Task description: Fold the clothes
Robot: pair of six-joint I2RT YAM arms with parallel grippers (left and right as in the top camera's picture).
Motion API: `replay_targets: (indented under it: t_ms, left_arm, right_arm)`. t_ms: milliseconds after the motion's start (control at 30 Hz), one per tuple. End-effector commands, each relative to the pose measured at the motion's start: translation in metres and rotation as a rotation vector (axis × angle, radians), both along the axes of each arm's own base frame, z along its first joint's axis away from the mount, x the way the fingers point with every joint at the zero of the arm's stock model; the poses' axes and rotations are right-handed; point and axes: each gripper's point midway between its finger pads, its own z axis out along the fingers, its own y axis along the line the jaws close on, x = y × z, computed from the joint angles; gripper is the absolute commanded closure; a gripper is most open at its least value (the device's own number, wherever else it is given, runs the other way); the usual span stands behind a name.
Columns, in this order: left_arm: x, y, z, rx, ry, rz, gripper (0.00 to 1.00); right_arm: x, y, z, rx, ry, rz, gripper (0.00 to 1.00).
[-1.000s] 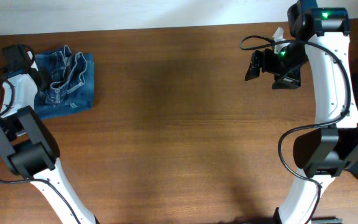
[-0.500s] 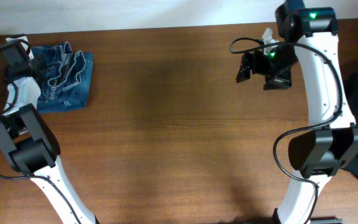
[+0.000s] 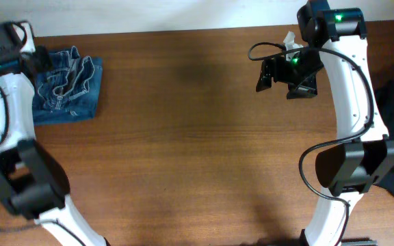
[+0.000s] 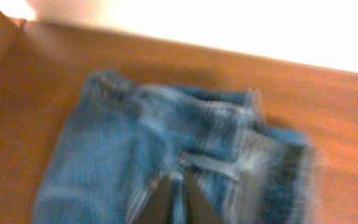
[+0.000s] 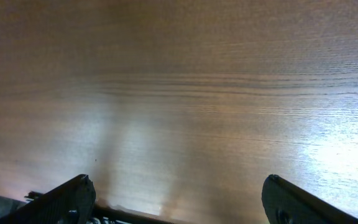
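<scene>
At 10 o'clock on the table [image 3: 183,137]: jeans [image 3: 67,85] sitting folded.
Left gripper [image 4: 178,199] hovering over them, jaws together, seemingly empty; right gripper [image 5: 179,193] idling at 2 o'clock, jaws apart, likely giving room.

Left gripper [image 3: 38,57]: at the far-left corner of the jeans [image 3: 70,89], jaws pressed together, fingers [image 4: 165,202] pointing across the denim. My left arm [image 3: 2,102] runs along the jeans' left side. Right gripper [image 3: 265,74]: well right of the jeans, jaws spread wide, nothing between them. Right arm [image 3: 351,82] arches behind it.
</scene>
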Motion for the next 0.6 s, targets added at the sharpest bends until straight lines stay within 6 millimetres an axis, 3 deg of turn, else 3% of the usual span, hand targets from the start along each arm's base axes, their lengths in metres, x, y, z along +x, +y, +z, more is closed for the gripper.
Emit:
replay_targets:
  t_ms: [0,100,233,300,400,500,567]
  left_arm:
    - [-0.028,-0.04,0.06,-0.038,-0.024,-0.056,0.99]
    - [-0.051,-0.047,0.022,-0.124,0.13,-0.004,0.99]
    - [-0.066,-0.023,-0.041,-0.139,0.3,0.159,0.99]
    - [-0.067,-0.014,-0.059,-0.125,0.333,0.202,0.99]
    - [-0.063,0.006,-0.103,-0.113,0.384,0.277,0.99]
    - [-0.063,0.009,-0.131,-0.127,0.422,0.287,0.99]
    - [-0.066,-0.005,-0.15,-0.195,0.467,0.253,0.99]
  right_arm:
    - [-0.002,0.0,0.006,0.0,-0.01,-0.008,0.09]
    - [-0.002,0.001,0.006,0.0,-0.011,-0.007,0.09]
    - [-0.002,0.001,0.006,-0.001,-0.015,0.007,0.09]
    - [-0.002,0.001,0.006,-0.001,-0.016,0.008,0.09]
    - [-0.002,0.001,0.006,-0.001,-0.016,0.011,0.09]
    - [-0.002,0.0,0.006,-0.001,-0.021,0.023,0.09]
    - [-0.002,0.0,0.006,-0.002,-0.021,0.025,0.09]
